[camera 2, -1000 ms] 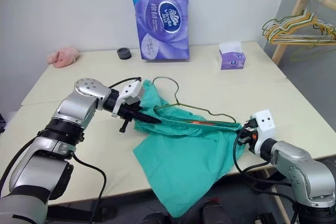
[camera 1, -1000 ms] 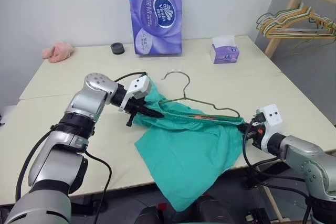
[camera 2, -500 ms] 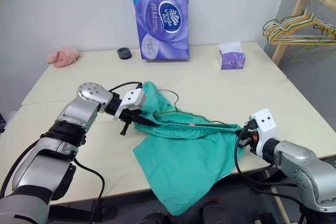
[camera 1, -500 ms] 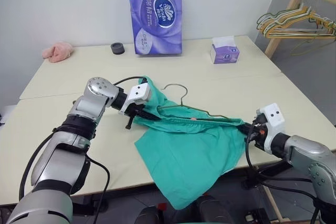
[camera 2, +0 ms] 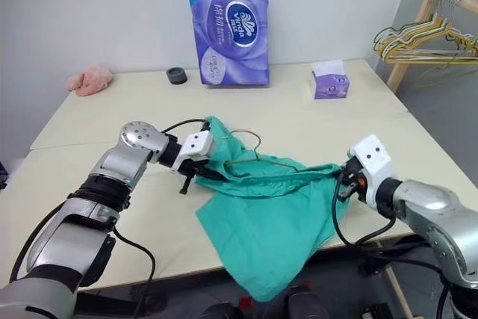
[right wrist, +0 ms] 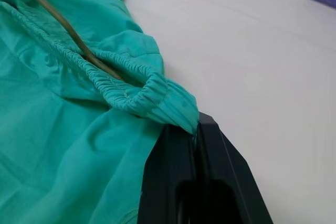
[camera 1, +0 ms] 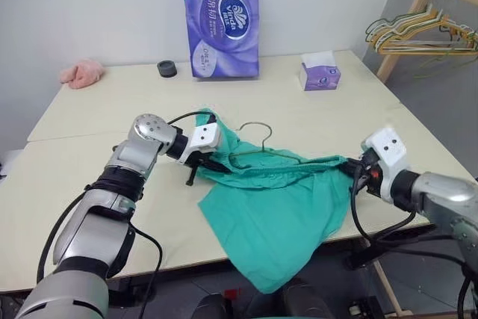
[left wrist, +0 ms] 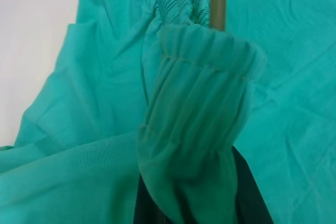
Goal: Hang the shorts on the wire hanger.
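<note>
While the left gripper (camera 1: 211, 162) pinches one waistband end of the teal-green soft cloth shorts (camera 1: 280, 207) mid-table, thin grey-olive wire hanger (camera 1: 258, 140) inside, right gripper (camera 1: 351, 166) clamps the other end; better keep waistband taut, level, seated over the wire.

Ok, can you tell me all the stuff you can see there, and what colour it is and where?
shorts: one, teal, front table edge, partly hanging off
wire hanger: one, grey, tucked in the waistband
tissue pack: one, purple, back of table
tissue box: one, purple, back right
pink cloth: one, back left
black ring: one, beside the pack
hangers: several, yellow and green, rack at right
table: one, cream
left gripper: shut on shorts
right gripper: shut on shorts
</note>
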Robot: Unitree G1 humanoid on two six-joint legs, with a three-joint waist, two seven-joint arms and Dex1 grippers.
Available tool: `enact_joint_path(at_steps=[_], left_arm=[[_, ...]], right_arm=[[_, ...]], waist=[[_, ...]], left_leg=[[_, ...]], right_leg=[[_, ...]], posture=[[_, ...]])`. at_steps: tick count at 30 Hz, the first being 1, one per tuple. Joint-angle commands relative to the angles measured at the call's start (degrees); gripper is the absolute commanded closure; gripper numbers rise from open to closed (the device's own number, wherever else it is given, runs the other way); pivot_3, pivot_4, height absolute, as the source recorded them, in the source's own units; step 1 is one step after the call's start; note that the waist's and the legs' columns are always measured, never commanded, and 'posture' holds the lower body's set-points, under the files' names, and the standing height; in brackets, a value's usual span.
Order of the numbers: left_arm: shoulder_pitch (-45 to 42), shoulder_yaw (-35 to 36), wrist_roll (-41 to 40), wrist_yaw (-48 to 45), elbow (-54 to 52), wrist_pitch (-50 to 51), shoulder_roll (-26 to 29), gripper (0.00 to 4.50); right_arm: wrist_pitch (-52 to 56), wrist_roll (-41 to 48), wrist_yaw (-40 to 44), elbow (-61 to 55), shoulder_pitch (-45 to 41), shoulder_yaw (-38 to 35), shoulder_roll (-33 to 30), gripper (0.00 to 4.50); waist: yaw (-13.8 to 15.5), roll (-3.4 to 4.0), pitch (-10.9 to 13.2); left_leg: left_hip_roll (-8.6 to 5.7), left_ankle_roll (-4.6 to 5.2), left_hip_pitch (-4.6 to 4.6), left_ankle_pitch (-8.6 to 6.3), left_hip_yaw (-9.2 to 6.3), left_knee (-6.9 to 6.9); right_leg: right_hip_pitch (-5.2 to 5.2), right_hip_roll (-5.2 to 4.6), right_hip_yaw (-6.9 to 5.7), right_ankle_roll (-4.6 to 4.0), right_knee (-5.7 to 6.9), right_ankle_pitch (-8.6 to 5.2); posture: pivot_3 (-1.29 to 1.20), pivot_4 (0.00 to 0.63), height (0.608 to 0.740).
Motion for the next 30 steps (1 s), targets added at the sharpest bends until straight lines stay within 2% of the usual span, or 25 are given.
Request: enact_joint_path(at_steps=[1, 10, 17, 18, 19, 22, 25, 30], left_arm=[[0.4, 1.0, 1.5, 2.7, -2.5, 0.1, -0.3, 4.50], [1.4, 0.9, 4.6, 8.9, -3.2, -1.2, -2.4, 4.50], [2.9, 1.3, 2.5, 10.5, -8.0, 2.1, -6.1, 4.50], [3.3, 1.3, 2.4, 10.5, -8.8, 2.6, -6.3, 4.50], [3.5, 1.3, 2.4, 10.5, -9.3, 3.0, -6.2, 4.50], [3.9, 1.6, 2.6, 10.6, -10.2, 3.7, -6.1, 4.50], [4.7, 1.7, 2.5, 10.4, -11.1, 4.3, -5.8, 4.50], [5.6, 1.6, 2.2, 10.3, -12.6, 4.9, -5.8, 4.50]], right_arm=[[-0.7, -0.5, 1.0, -2.3, -3.6, 0.9, -2.4, 4.48], [-3.7, -2.0, 5.9, -2.3, -9.9, 5.2, -8.2, 4.48], [-7.0, -6.5, 6.2, -2.6, -12.3, 13.8, -7.5, 4.48], [-7.6, -7.3, 6.4, -2.4, -12.2, 14.3, -7.9, 4.03], [-7.7, -7.6, 6.7, -2.4, -12.2, 14.2, -8.0, 3.84], [-7.9, -7.8, 7.7, -2.5, -12.3, 13.7, -8.2, 2.84], [-7.0, -6.9, 10.9, -4.0, -11.5, 11.6, -12.1, 1.81], [-5.4, -4.7, 14.8, -6.0, -9.3, 8.0, -17.0, 1.81]], waist=[[-0.1, 0.00, 0.0], [0.1, 0.00, 0.0], [0.4, 0.00, 0.0], [0.4, 0.01, 0.0], [0.5, 0.00, 0.0], [0.5, 0.00, 0.0], [0.6, 0.01, 0.0], [0.6, 0.00, 0.0]], left_leg=[[0.00, 0.00, 0.00, 0.00, 0.01, 0.00], [-0.01, 0.00, 0.00, 0.00, 0.04, 0.02], [-0.01, 0.00, -0.01, 0.00, 0.04, 0.02], [-0.01, 0.00, 0.00, 0.00, 0.05, 0.02], [-0.01, 0.00, 0.00, 0.00, 0.06, 0.02], [-0.01, 0.00, 0.01, 0.00, 0.05, 0.02], [-0.02, 0.00, 0.00, 0.00, 0.06, 0.03], [-0.02, 0.00, 0.01, 0.00, 0.05, 0.03]], right_leg=[[0.00, -0.01, 0.02, -0.02, 0.00, 0.01], [-0.01, -0.06, 0.02, -0.02, 0.00, 0.01], [-0.02, -0.08, 0.02, -0.01, -0.01, 0.01], [-0.02, -0.08, 0.03, -0.04, -0.01, 0.02], [-0.02, -0.08, 0.03, -0.10, -0.01, 0.06], [-0.02, -0.08, 0.02, -0.15, 0.00, 0.09], [-0.02, -0.08, 0.03, -0.15, -0.01, 0.09], [-0.01, -0.09, 0.02, -0.15, -0.02, 0.09]], posture=[[-0.23, 0.071, 0.740], [-0.22, 0.070, 0.740], [-0.22, 0.069, 0.740], [-0.22, 0.068, 0.740], [-0.22, 0.068, 0.740], [-0.22, 0.068, 0.740], [-0.22, 0.065, 0.740], [-0.23, 0.068, 0.740]])
